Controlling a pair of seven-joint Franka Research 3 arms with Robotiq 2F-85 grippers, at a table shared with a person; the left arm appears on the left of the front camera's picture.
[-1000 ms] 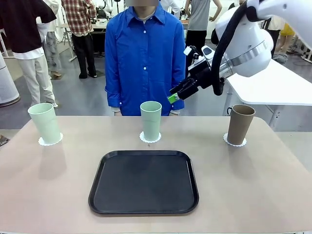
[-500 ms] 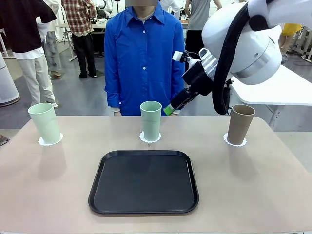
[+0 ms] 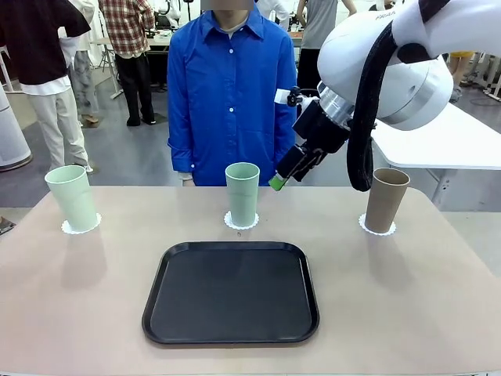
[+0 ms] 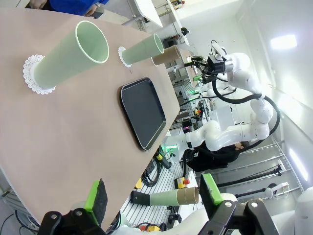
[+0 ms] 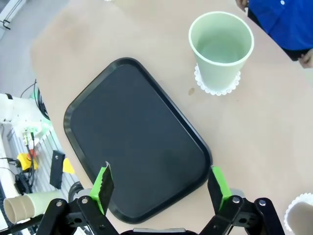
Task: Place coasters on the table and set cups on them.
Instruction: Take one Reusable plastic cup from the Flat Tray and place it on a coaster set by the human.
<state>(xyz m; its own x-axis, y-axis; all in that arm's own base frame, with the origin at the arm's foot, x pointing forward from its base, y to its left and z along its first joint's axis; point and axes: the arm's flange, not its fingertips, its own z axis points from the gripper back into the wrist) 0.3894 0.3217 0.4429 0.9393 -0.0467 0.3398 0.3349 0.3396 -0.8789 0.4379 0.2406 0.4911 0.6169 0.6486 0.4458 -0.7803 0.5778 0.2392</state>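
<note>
**Three cups standing on their coasters, both grippers empty**

Along the far half of the table (image 3: pixel 407 298) stand three cups, each upright on its own white scalloped coaster. The left green cup (image 3: pixel 72 197) sits on its coaster (image 3: pixel 81 227) near the left edge, the middle green cup (image 3: pixel 243 193) on a coaster (image 3: pixel 241 222) just behind the black tray (image 3: pixel 231 292), and the brown cup (image 3: pixel 386 200) on a coaster (image 3: pixel 376 228) toward the right. The tray lies flat in the middle of the table, nearer the robot, with nothing on it.

A person in a blue shirt (image 3: pixel 232 94) stands at the far side, behind the middle cup.

The right gripper (image 3: pixel 279 182) hangs in the air above the table, just to the right of the middle cup's rim, touching nothing; its wrist camera shows the fingers spread wide with only the tray and table between them. The left gripper (image 4: pixel 152 196) is likewise spread wide and holds nothing, off beyond the table's edge.
</note>
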